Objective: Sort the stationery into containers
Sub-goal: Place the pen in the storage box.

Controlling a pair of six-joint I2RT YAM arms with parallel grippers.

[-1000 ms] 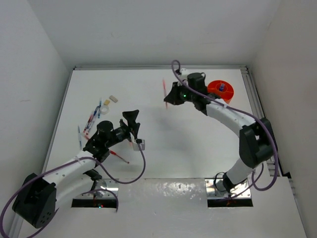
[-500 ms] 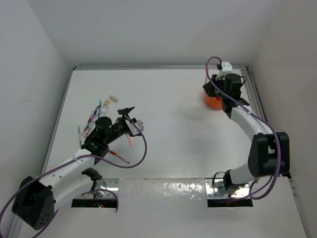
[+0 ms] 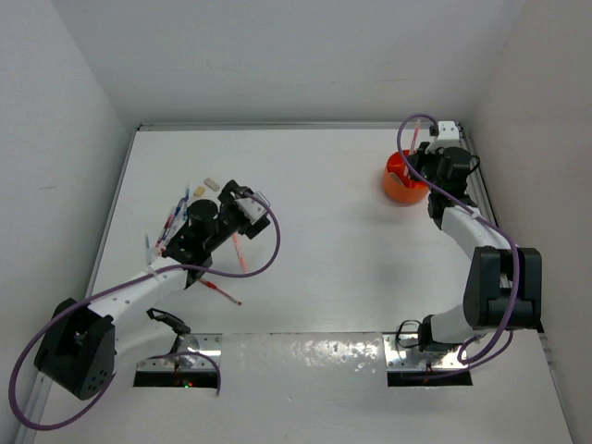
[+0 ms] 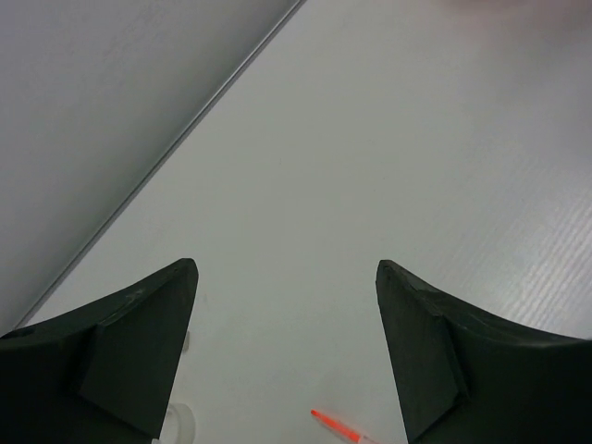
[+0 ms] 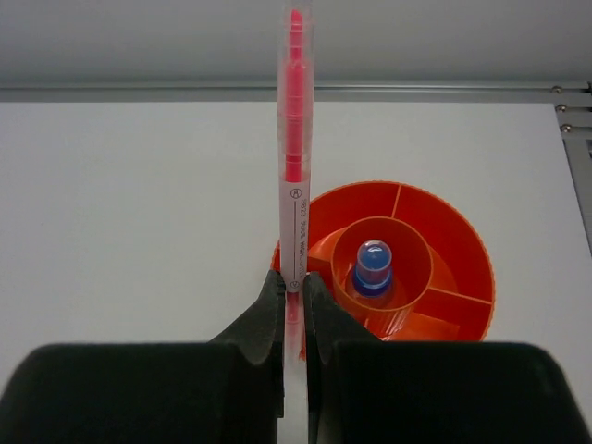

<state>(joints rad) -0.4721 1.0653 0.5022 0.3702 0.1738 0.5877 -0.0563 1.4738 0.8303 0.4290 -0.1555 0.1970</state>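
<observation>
Right gripper [image 5: 294,289]: clamping 1 red pen [image 5: 293,139] upright at the orange tub [image 5: 444,231] rim.
Left gripper [image 4: 285,273]: hanging with jaws spread, gripping nothing, well apart from the tub.
Blue-capped bottle [image 5: 374,264]: standing in the tub's centre compartment.

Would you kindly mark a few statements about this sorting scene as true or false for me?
1. The right gripper is shut on a red pen. True.
2. The left gripper holds a pen. False: it is open and empty.
3. A blue-capped bottle stands in the centre compartment of the orange tub. True.
4. The orange tub sits beside the left gripper. False: it is by the right gripper.
5. Every pen is in the tub. False: loose pens lie near the left gripper.
</observation>
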